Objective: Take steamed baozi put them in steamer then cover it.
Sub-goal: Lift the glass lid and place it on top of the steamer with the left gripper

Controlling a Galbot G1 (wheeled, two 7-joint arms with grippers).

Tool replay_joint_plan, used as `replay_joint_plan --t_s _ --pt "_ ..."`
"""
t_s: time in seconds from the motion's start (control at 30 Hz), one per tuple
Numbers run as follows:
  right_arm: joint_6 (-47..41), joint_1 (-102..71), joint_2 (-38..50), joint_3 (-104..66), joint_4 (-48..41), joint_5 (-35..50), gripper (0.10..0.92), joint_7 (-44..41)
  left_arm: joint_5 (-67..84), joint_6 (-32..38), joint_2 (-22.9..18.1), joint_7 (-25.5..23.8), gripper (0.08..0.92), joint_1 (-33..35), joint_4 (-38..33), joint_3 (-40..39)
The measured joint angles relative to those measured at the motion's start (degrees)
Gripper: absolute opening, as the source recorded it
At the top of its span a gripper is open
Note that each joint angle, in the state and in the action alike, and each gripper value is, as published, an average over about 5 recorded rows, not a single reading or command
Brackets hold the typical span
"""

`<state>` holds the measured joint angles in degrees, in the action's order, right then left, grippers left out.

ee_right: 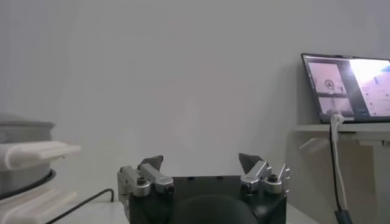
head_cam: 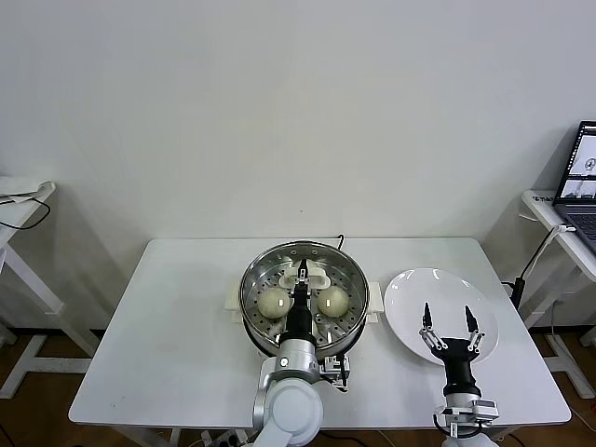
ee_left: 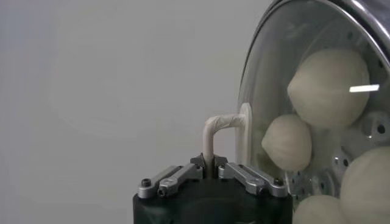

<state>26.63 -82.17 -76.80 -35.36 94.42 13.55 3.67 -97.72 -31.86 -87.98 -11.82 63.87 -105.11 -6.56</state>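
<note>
The steamer (head_cam: pixel 245 296) stands in the middle of the table, and the cover (head_cam: pixel 349 276), clear glass with a metal rim, sits over its mouth. Two baozi (head_cam: pixel 274 301) (head_cam: pixel 333 299) show through the glass in the head view. In the left wrist view several baozi (ee_left: pixel 329 85) lie on the perforated tray behind the cover (ee_left: pixel 271 67). My left gripper (head_cam: pixel 302 274) reaches over the pot and is shut on the cover's cream-white handle (ee_left: pixel 214 129). My right gripper (head_cam: pixel 450 326) is open and empty above the white plate (head_cam: pixel 410 291).
The white table (head_cam: pixel 168 326) has bare room left of the pot. The empty plate lies right of it. A laptop (head_cam: pixel 582 177) sits on a side desk at the far right, with a cable hanging down. Another desk edge (head_cam: pixel 23 200) is at the far left.
</note>
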Motion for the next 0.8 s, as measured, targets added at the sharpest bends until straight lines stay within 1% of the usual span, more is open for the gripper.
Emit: replay_joint_plan --t_s 0.27,0.37,0.47,0.8 --pt "0.0 -0.2 0.0 0.0 0.3 -0.1 0.823 0.0 0.0 0.7 0.0 0.2 0.186 0.2 0.2 0.3" --pt "0.0 -0.2 0.1 0.0 0.3 -0.2 0.823 0.0 0.0 0.9 0.1 0.3 0.2 0.4 0.1 0.4" --pt "0.0 -0.2 0.1 0.1 0.3 -0.2 0.823 0.0 0.0 1.1 0.4 0.5 0.262 0.7 -0.2 0.7" --pt "0.0 0.1 0.4 0.3 0.3 -0.2 0.823 0.0 0.7 1.3 1.8 1.7 0.554 2.2 -2.6 0.8"
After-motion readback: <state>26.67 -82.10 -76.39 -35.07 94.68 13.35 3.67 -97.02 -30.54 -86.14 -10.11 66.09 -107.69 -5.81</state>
